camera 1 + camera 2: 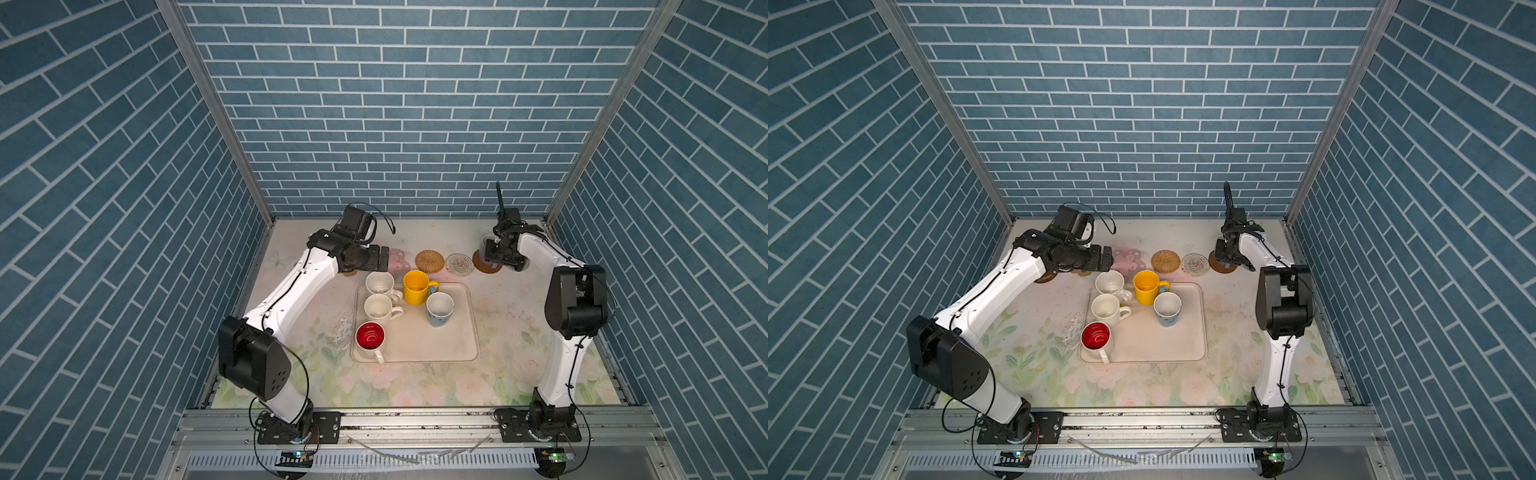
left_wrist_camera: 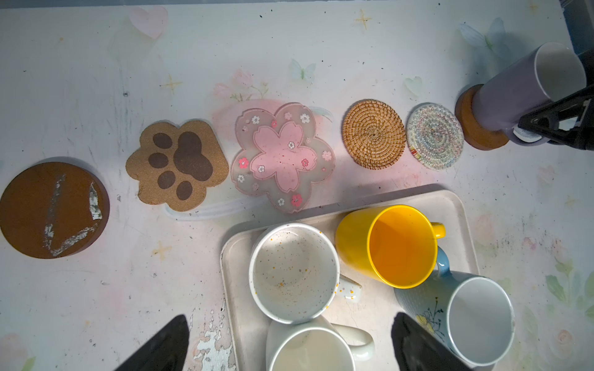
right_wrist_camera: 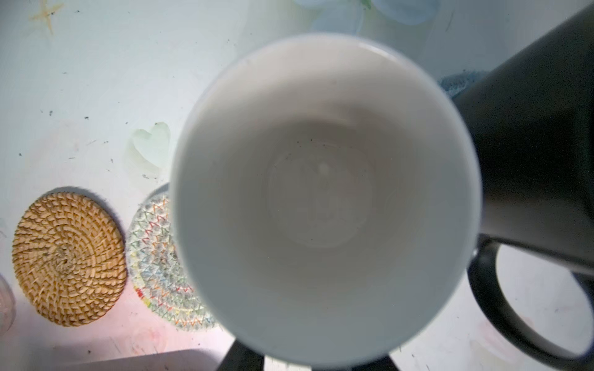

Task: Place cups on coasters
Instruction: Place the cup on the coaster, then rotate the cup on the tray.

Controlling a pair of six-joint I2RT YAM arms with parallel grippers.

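The lavender cup [image 2: 514, 96] stands on a brown round coaster [image 2: 469, 119] at the back right. My right gripper [image 3: 316, 359] is at its handle side, fingers apart; the handle is hidden under the rim. A black cup [image 3: 530, 144] stands beside it. My left gripper [image 2: 291, 324] hangs open and empty above the speckled cream cup [image 1: 379, 283]. That cup, a plain cream cup [image 1: 377, 307], and yellow [image 1: 417, 286], light blue [image 1: 439, 307] and red-inside [image 1: 370, 336] cups stand on the tray. Bare coasters lie in a row: brown disc [image 2: 53, 208], paw [image 2: 176, 165], pink flower [image 2: 283, 157], rattan [image 1: 429, 261], pale woven [image 1: 459, 264].
The cream rectangular tray [image 1: 457, 345] lies mid-table, its front right corner bare. Blue brick walls close in the back and both sides. The left arm reaches over the table's back left and hides part of the coaster row in both top views.
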